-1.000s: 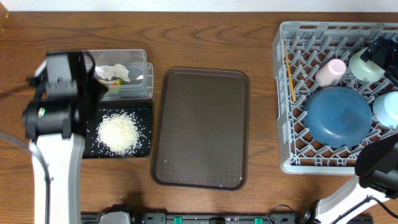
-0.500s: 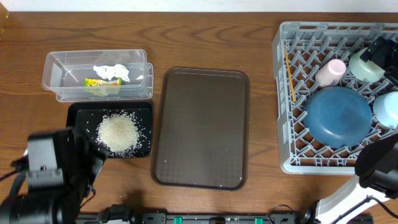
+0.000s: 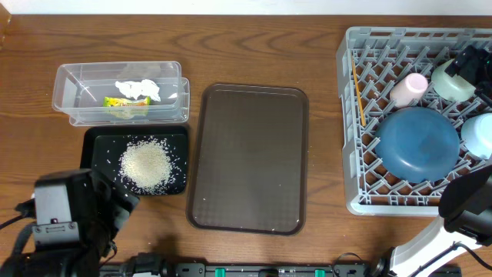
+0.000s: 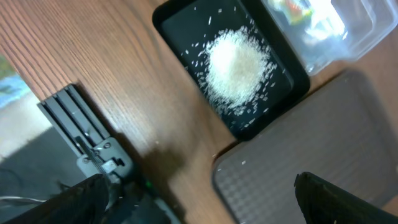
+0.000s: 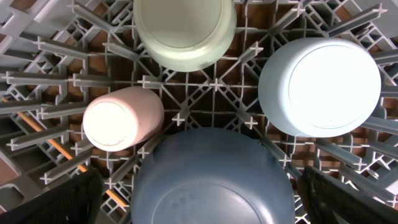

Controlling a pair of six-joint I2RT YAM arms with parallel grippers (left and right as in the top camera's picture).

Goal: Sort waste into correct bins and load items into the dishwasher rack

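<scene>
The rice heap (image 3: pixel 146 165) lies in the black tray (image 3: pixel 96 142). The clear tub (image 3: pixel 69 92) holds the white tissue (image 3: pixel 138 88) and the yellow-green wrapper (image 3: pixel 125 101). The grey rack (image 3: pixel 354 154) holds the dark-blue bowl (image 3: pixel 419 142), pink cup (image 3: pixel 409 87), mint bowl (image 3: pixel 452 81), light-blue bowl (image 3: pixel 478 135) and wooden stick (image 3: pixel 358 96). My left gripper (image 4: pixel 199 205) is open and empty, above the table's front edge near the rice (image 4: pixel 239 62). My right gripper (image 5: pixel 208 199) is open and empty above the upturned dark-blue bowl (image 5: pixel 211 180), with the pink cup (image 5: pixel 121 121) and light-blue bowl (image 5: pixel 319 84) beyond.
The brown serving tray (image 3: pixel 250 158) lies between the bins and the rack, with a few stray grains on it. My left arm (image 3: pixel 65 223) fills the front left corner. A metal rail (image 4: pixel 81 130) runs below the table's front edge.
My left arm has pulled back from over the clear tub and black tray to the front left corner, uncovering both. The right arm and the rack's contents have not moved.
</scene>
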